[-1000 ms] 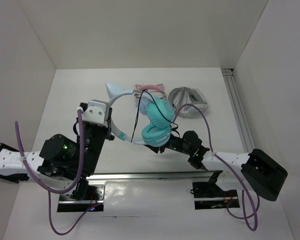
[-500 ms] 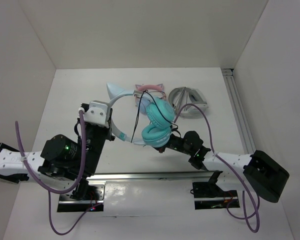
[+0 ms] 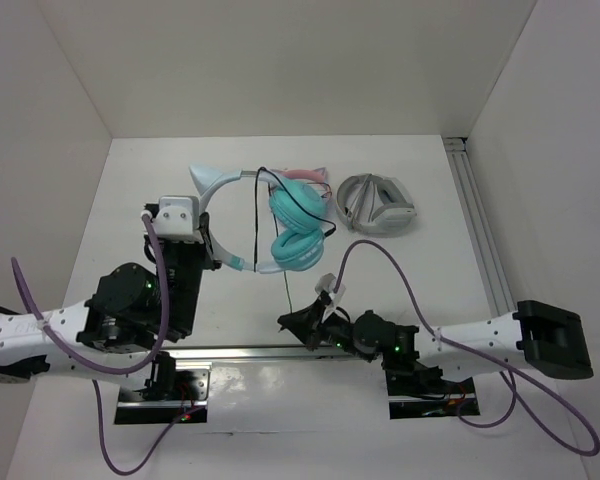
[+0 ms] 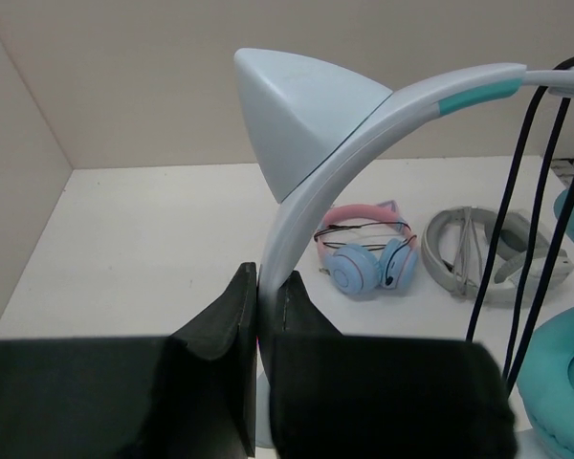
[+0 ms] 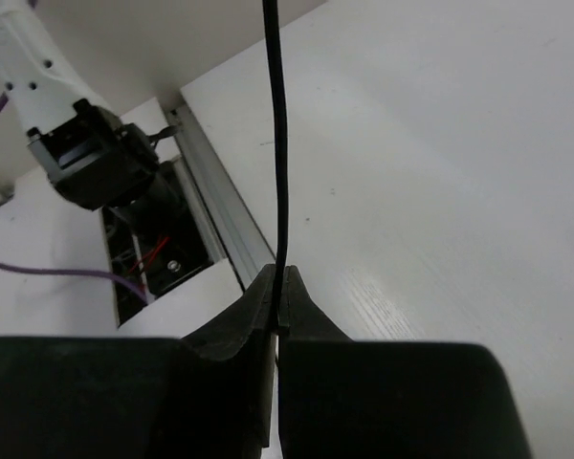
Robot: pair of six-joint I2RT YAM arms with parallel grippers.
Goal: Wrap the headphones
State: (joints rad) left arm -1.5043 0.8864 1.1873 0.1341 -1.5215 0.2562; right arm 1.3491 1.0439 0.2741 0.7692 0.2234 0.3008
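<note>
Clamped shut at the left gripper point(image 4: 257, 287) on the translucent white headband point(image 4: 364, 120) of the teal-cupped cat-ear headphones point(image 3: 285, 225). Black fingers point(image 4: 220, 325) pressed flat to either side of the band, just under one pointed pale ear point(image 4: 292, 115).

Pinched shut at the right gripper point(image 5: 275, 287) on the thin black cable point(image 5: 277, 143). Runs taut and straight up out of the closed jaws, with no gap showing beside it.

Hangs the teal set by its band just left of the folded grey-white headphones point(image 3: 377, 203), one teal cup nearer than the other. Carries several strands of the cable looped over the band and across the cups. Trails one strand down from the nearer cup to the right gripper, well nearer than the grey-white pair and to its left.

Lying flat on the white table point(image 3: 430, 270), just left of the grey-white pair: small pink-banded light-blue cat-ear headphones point(image 4: 364, 258). Partly covered by the teal set in the overhead view.
</note>
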